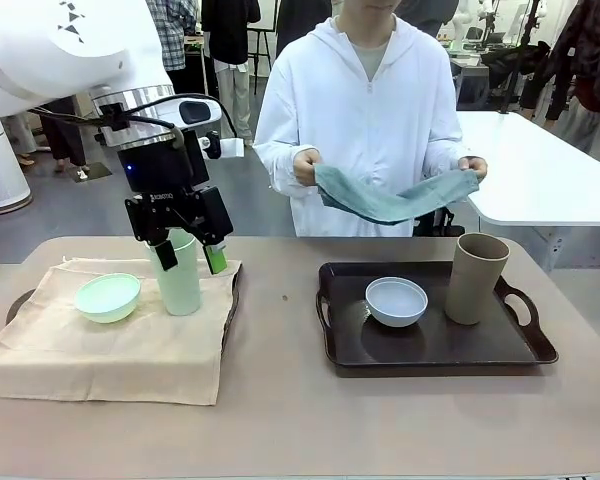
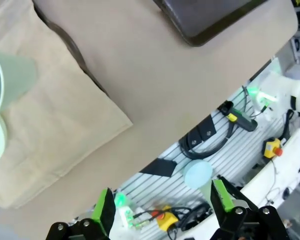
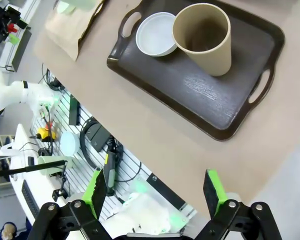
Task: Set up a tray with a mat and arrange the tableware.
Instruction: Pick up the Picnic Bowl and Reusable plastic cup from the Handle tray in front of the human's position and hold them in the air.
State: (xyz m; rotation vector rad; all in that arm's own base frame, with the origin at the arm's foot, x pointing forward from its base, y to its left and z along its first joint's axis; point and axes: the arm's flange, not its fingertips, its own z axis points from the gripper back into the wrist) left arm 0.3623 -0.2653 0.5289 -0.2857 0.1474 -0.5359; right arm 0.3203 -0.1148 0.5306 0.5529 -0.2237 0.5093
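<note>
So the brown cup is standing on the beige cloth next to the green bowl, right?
Not quite. The cup on the beige cloth next to the green bowl is the pale green cup. The brown cup stands on the dark tray. The front view shows this.
</note>
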